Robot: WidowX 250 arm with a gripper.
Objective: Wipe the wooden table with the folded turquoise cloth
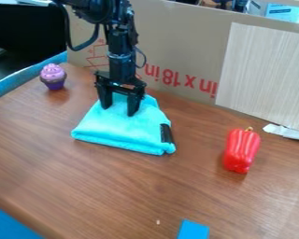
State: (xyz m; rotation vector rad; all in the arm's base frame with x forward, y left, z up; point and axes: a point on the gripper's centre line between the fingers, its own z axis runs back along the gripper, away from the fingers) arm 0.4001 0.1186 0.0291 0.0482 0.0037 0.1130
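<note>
Standing along the bench's (114, 186) far side, the cardboard wall (183, 42) leaves little room behind the arm (122, 53); a backward swing could bump it. The folded turquoise cloth (117, 128) lies left of centre, with the end effector (119, 110) over its far part, fingers apart. Closing there might catch only the top layer, and pulling could then spoil the fold. Dragged right and near, the cloth could push the red pepper (242, 150); swept left, it could tip the small cupcake (53, 77). Large red print (171, 78) runs upside down across the cardboard; the cloth's dark tag (166, 133) shows no legible writing.
</note>
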